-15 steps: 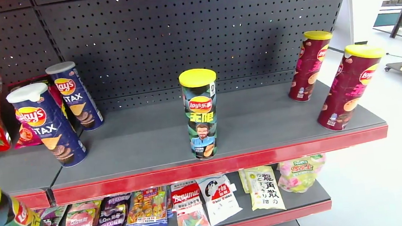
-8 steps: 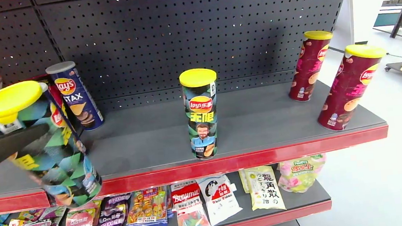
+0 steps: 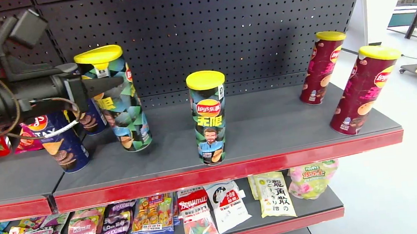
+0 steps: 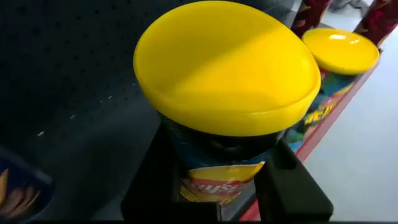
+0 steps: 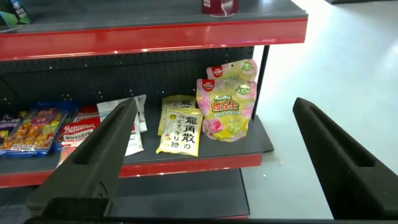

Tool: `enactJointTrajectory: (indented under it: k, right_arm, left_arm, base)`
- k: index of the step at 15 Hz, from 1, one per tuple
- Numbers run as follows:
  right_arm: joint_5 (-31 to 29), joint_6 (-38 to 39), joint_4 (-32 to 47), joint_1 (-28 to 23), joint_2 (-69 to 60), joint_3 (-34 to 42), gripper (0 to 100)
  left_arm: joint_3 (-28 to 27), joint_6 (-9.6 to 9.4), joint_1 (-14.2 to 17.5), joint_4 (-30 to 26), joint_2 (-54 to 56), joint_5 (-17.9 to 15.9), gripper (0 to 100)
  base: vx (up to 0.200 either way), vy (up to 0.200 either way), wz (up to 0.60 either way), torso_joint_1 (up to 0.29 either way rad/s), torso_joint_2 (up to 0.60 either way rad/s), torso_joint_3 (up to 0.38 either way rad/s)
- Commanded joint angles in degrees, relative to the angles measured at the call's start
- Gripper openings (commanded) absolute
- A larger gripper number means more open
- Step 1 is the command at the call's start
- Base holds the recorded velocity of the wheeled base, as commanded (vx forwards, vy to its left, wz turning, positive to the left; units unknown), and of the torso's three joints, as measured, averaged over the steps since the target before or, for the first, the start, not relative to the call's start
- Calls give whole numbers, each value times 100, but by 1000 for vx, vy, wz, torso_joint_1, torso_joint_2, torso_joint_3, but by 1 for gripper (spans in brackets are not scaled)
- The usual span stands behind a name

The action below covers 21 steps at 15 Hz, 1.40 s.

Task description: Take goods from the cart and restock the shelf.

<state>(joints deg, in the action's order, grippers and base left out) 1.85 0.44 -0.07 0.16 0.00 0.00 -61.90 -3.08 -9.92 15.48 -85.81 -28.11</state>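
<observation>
From the head view, the left pincer (image 3: 111, 81) reaches in from the robot's left and is clamped around the upper part of the patterned can (image 3: 123, 109), just under its yellow lid (image 3: 98, 54); one dark finger (image 3: 102, 84) lies across the can's front. The can leans slightly, its foot raised above the upper shelf (image 3: 269, 126), well short of the pegboard back (image 3: 204, 30). Just beside it on the robot's left stand two blue cans (image 3: 64, 146), partly hidden by the arm; a twin can (image 3: 208, 119) stands upright at the shelf's front middle, apart from the held one; two maroon cans (image 3: 363, 90) stand upright at the right end. On the lower shelf (image 3: 314, 207) lie snack bags (image 3: 196, 214) in a row.

From the left wrist view, the yellow lid (image 4: 227, 65) sits above the left pincer (image 4: 224, 186), whose dark fingers (image 4: 146, 186) press the patterned can (image 4: 217, 177) from both sides; the twin can (image 4: 341, 51) shows beyond it.

From the right wrist view, the right pincer (image 5: 217, 158) is spread wide and holds nothing, its fingers (image 5: 93, 165) well apart; beyond them lies the lower shelf (image 5: 205, 163) with a green and pink bag (image 5: 227, 102) and a yellow bag (image 5: 180, 130) side by side; above runs the red front edge of the upper shelf (image 5: 155, 37).
</observation>
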Motion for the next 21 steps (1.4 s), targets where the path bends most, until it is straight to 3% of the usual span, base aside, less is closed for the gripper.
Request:
enactJointTrajectory:
  k: [1,3,7,10,15,19,20,21]
  right_arm:
    - [-1,0,-1,2,9,0,100]
    - [-1,0,-1,2,9,0,100]
    - [-1,0,-1,2,9,0,100]
    - [-1,0,-1,2,9,0,100]
    - [-1,0,-1,2,9,0,100]
    - [-1,0,-1,2,9,0,100]
    - [-1,0,-1,2,9,0,100]
    - [-1,0,-1,2,9,0,100]
  left_arm:
    - [-287,194,-388,385,-929,-10,0]
    - [-366,256,-599,1018,-1377,-10,0]
    - [-876,431,-889,1106,-1799,-28,0]
    - [-1377,396,-897,1132,-2247,-28,0]
    - [-1649,388,-1047,1695,-2810,-28,0]
    - [-1922,379,-1108,1748,-3065,-37,0]
    - [-2036,212,-1108,1739,-3196,-37,0]
    - [-2045,185,-1108,1739,-3205,-37,0]
  base:
    - [0,0,0,0,0,0]
    - [0,0,0,0,0,0]
    - [0,0,0,0,0,0]
    - [0,0,0,0,0,0]
    - [0,0,0,0,0,0]
    - [0,0,0,0,0,0]
    - [0,0,0,0,0,0]
    - [0,0,0,0,0,0]
